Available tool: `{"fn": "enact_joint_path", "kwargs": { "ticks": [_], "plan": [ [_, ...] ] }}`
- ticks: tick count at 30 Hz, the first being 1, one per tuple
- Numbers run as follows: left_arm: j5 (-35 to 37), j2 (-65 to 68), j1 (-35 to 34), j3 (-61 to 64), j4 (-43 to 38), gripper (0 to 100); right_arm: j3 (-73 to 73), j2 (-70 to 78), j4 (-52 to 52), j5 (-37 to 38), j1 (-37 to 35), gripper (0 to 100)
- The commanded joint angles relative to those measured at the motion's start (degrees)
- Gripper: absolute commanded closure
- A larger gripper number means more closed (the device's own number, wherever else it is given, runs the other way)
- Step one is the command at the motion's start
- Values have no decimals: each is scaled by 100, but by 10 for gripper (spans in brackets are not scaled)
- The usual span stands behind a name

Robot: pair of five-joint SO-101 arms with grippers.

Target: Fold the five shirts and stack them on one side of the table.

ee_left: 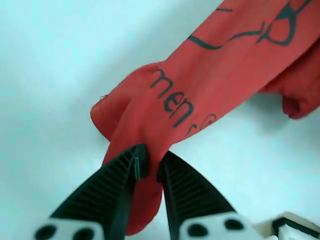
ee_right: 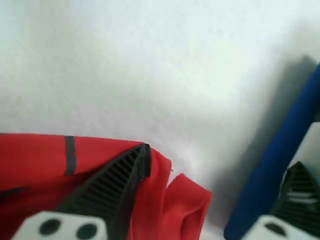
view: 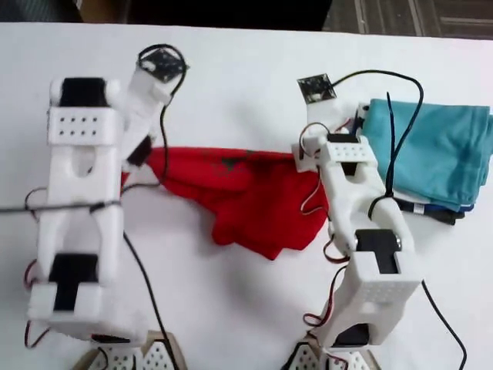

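Red shirt (view: 246,193) lies stretched across the table's (view: 231,77) middle, each arm at one end, we judge to spread it for folding. Our left pincer (ee_left: 149,165) pinches one end; our right pincer (ee_right: 222,160) gapes wide over the other. Folded shirts (view: 431,150) sit stacked by the right edge.

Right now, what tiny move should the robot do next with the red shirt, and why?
Probably close the right hand on the red shirt. The left hand pinches one end, but the right hand is open, with the shirt's other end lying between its fingers. Both likely need a grip to fold it.
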Motion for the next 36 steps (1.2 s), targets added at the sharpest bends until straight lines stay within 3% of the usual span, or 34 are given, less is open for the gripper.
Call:
{"fn": "enact_joint_path", "kwargs": {
  "ticks": [1,6,10,13,18,24,29,36],
  "plan": [
    [-246,-1556,-325,1068,141,975,-18,-13,-57,-26,101,598],
    [-949,-3437,-633,3037,105,975,-18,-13,-48,-26,101,598],
    [-1371,-4527,-941,3609,-26,975,-18,-13,-48,-26,92,598],
    [-1407,-4642,-1029,3776,-519,975,-18,-13,-48,-26,92,598],
    [-1319,-3648,-993,4048,-1503,975,-18,-13,-48,-26,92,598],
    [-1626,-2013,-985,4084,-1495,960,-18,-13,-75,-26,92,598],
    [-1855,-589,-993,3952,-1407,791,-18,-13,-75,-26,92,598],
    [-1846,686,-1029,3389,-1556,836,-18,-13,-75,-26,92,597]
  ]
}}
